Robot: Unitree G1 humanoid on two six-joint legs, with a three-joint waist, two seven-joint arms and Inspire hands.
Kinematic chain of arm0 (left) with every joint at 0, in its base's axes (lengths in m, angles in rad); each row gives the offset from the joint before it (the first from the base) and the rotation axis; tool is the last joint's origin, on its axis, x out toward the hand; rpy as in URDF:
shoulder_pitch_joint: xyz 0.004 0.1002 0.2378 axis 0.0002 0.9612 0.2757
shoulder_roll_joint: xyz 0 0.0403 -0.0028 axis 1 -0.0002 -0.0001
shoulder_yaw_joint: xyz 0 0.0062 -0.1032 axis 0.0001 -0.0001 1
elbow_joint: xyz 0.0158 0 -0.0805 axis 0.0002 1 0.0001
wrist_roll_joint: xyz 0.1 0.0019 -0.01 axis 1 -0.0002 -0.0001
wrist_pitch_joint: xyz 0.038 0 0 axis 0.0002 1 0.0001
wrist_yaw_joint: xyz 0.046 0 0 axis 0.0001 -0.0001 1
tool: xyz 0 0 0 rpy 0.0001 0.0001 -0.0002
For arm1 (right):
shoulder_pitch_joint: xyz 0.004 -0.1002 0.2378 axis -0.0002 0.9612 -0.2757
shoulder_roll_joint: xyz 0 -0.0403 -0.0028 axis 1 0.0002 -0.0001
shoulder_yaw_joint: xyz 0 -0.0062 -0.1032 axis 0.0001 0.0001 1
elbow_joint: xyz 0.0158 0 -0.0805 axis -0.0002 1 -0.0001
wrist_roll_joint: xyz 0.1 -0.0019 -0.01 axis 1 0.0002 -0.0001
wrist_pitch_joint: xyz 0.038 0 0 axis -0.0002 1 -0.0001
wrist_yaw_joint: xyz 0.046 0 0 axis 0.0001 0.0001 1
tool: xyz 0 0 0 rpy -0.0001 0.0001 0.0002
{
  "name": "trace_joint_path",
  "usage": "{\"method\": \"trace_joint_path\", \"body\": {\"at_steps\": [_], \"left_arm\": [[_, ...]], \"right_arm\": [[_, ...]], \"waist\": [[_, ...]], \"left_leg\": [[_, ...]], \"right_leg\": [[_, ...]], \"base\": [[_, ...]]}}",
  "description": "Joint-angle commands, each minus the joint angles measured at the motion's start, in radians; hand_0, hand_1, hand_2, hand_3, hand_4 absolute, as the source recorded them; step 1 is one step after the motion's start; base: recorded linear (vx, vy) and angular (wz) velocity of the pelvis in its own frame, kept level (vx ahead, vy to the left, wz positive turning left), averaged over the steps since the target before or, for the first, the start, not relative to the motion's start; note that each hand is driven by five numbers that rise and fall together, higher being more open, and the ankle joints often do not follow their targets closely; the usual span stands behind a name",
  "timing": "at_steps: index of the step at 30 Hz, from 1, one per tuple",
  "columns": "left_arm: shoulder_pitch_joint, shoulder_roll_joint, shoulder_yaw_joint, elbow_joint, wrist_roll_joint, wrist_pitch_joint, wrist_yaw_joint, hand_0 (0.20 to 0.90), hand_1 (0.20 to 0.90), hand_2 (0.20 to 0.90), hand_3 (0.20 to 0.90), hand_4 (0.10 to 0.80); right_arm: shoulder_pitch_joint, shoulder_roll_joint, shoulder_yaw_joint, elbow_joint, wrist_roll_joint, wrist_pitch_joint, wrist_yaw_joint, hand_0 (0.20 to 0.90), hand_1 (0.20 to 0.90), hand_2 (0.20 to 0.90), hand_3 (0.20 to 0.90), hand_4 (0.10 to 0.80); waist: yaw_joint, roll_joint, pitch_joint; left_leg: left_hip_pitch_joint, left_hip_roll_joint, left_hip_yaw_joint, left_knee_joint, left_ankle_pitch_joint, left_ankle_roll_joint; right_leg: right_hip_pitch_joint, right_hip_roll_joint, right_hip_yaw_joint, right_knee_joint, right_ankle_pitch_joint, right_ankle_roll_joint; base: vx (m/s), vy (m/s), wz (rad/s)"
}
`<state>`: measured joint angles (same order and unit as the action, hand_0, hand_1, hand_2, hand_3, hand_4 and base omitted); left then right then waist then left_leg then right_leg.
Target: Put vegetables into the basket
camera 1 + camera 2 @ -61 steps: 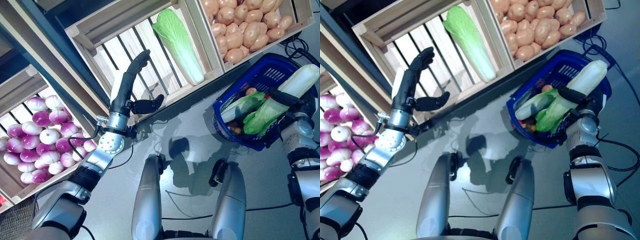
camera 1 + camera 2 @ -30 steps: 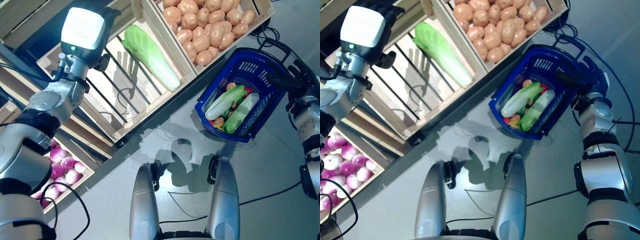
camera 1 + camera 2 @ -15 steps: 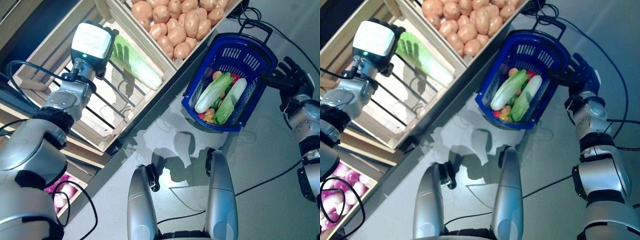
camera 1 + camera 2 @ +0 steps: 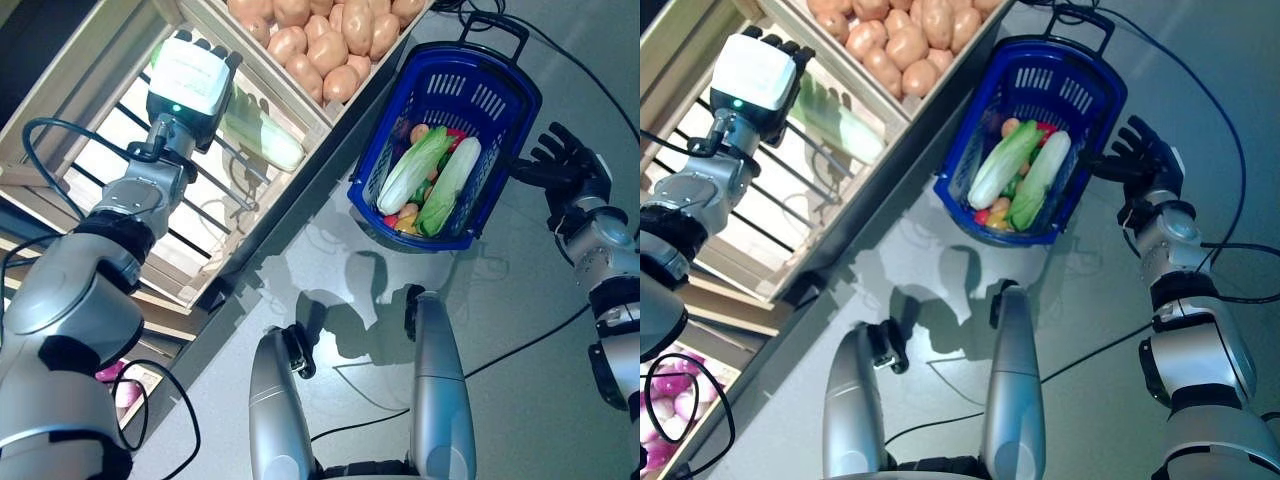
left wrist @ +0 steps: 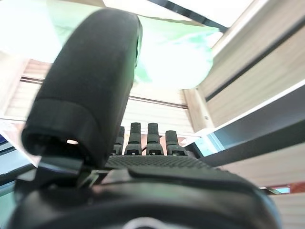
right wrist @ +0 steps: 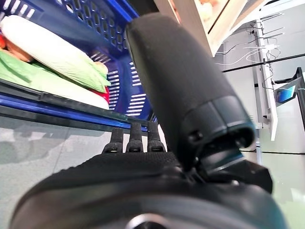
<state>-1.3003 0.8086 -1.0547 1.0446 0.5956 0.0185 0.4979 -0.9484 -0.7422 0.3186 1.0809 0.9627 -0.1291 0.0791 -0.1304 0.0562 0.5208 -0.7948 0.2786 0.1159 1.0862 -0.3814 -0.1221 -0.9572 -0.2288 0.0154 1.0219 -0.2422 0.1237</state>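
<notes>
Blue basket (image 4: pixel 470 95) (green cabbages (image 4: pixel 430 180) inside)

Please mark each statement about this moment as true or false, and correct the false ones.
1. The blue plastic basket holds two long green-and-white cabbages. True.
2. The right hand grips a cabbage. False: it is open and empty, beside the basket.
3. The left hand is at the wooden slatted crate, over its one cabbage. True.
4. The brown potatoes lie in the basket's own crate. False: the basket stands on the grey floor.
</notes>
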Motion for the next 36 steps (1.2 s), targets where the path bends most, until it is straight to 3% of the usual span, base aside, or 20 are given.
{"method": "trace_joint_path", "body": {"at_steps": [1,11,20,33,36], "left_arm": [[-0.193,0.055,-0.011,0.057,0.002,0.085,0.005,0.900,0.900,0.900,0.900,0.800],[-0.185,0.051,-0.009,0.072,0.045,0.094,-0.049,0.900,0.900,0.900,0.900,0.800],[-0.212,0.033,-0.068,0.064,0.180,0.029,-0.074,0.900,0.900,0.900,0.900,0.800],[-0.257,0.008,-0.109,0.060,0.150,0.038,-0.162,0.900,0.900,0.900,0.900,0.800],[-0.250,0.003,-0.092,0.070,0.088,0.086,-0.224,0.900,0.900,0.900,0.900,0.800]], "right_arm": [[-0.015,0.002,-0.054,-0.075,0.075,-0.102,0.039,0.900,0.900,0.900,0.900,0.800],[0.014,0.002,-0.078,-0.120,0.092,-0.119,0.025,0.900,0.900,0.900,0.900,0.800],[0.011,-0.007,-0.082,-0.161,0.116,-0.136,0.006,0.900,0.900,0.900,0.900,0.800],[0.017,-0.027,-0.098,-0.212,0.171,-0.144,0.030,0.900,0.900,0.900,0.900,0.800],[0.021,-0.013,-0.102,-0.260,0.199,-0.154,0.060,0.900,0.900,0.900,0.900,0.800]], "waist": [[-0.019,-0.026,-0.019],[-0.028,-0.030,-0.001],[-0.036,-0.033,-0.001],[-0.050,-0.037,-0.001],[-0.050,-0.039,-0.001]], "left_leg": [[-0.047,0.018,-0.024,-0.034,0.002,-0.022],[-0.101,0.024,-0.023,0.001,-0.008,-0.026],[-0.206,0.037,-0.038,0.062,-0.024,-0.030],[-0.365,0.054,-0.069,0.182,-0.054,-0.015],[-0.384,0.052,-0.074,0.202,-0.061,-0.010]], "right_leg": [[0.070,-0.087,-0.010,-0.056,0.025,0.030],[0.025,-0.090,-0.007,-0.050,0.043,0.042],[-0.076,-0.096,0.000,-0.016,0.053,0.051],[-0.231,-0.107,0.014,0.075,0.043,0.046],[-0.248,-0.107,0.016,0.088,0.040,0.042]], "base": [[-0.022,0.013,-0.05],[-0.009,0.001,-0.01],[-0.014,0.010,-0.03],[-0.020,0.011,-0.04],[0.000,0.000,0.00]]}}
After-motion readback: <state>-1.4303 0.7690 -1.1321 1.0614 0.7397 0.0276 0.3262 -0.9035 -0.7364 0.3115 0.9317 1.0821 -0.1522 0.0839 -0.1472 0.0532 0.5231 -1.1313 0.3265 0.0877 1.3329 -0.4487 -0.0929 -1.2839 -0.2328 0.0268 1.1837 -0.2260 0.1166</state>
